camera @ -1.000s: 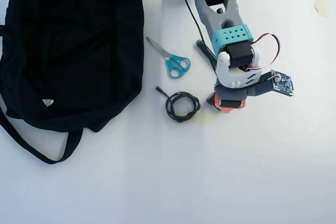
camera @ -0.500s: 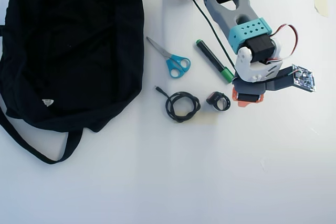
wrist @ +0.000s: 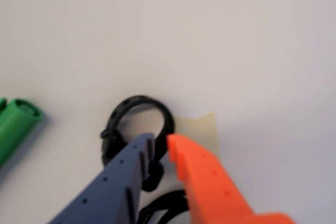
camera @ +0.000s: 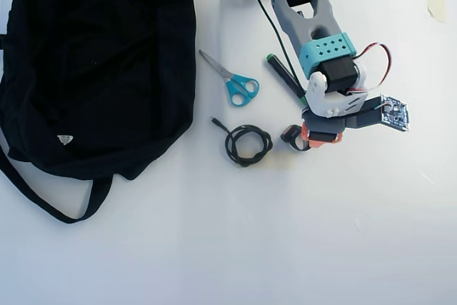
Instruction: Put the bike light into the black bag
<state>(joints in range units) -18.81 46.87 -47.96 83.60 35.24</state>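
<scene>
While the fingers [wrist: 160, 144] stand slightly parted and grip nothing, their tips hover over the bike light [wrist: 137, 129], whose ring strap lies on the white worktop [wrist: 236, 40] just beyond them; the black bag [camera: 93, 62] sits far off.

The bike light [wrist: 137, 129] lay flat on the white table, a small black piece with a chunky body and a round loop strap standing open like a ring. In the wrist view the loop faced up the frame, its ridged inner edge showing, while the body end was partly hidden and blurred. In the overhead view only its left part [camera: 289, 136] showed, well to the right of the bag. The black bag [camera: 93, 62] sprawled across the upper left of the table, large, soft and crumpled, a small pale triangular label near its lower edge. Its long black strap looped out below it onto the table.
</scene>
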